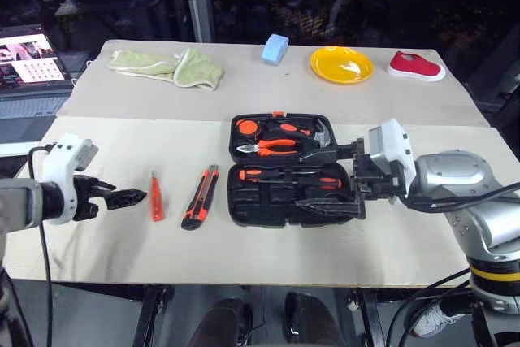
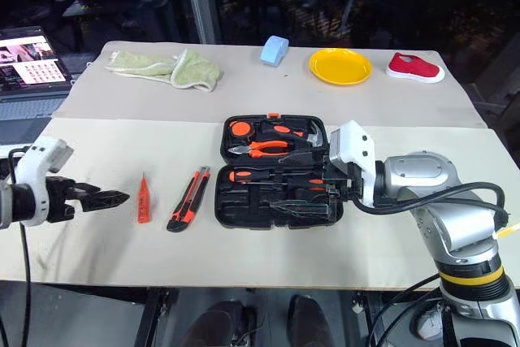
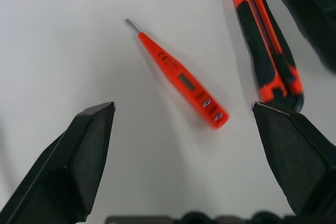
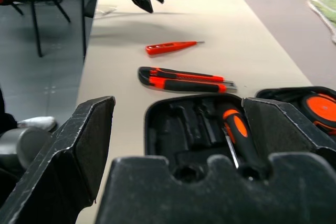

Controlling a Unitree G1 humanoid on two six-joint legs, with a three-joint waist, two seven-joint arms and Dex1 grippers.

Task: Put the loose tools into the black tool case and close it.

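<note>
The black tool case (image 1: pixel 244 209) lies open in the middle of the table. Its far half holds orange-handled pliers and a tape measure. An orange-and-black screwdriver (image 1: pixel 284 175) lies in the near half, also visible in the right wrist view (image 4: pixel 239 135). Left of the case lie the orange-black utility knife (image 1: pixel 201 197) and, further left, the orange tester pen (image 1: pixel 156 198). My left gripper (image 1: pixel 130 197) hovers just left of the pen, open and empty, with the pen (image 3: pixel 181 80) lying ahead of its fingers. My right gripper (image 1: pixel 329 180) is open and empty over the case's right end.
Along the table's far side lie a green cloth (image 1: pixel 171 67), a blue block (image 1: pixel 275 49), a yellow plate (image 1: pixel 341 64) and a red-and-white shoe (image 1: pixel 415 66). A laptop (image 1: pixel 32 71) stands off the table's left edge.
</note>
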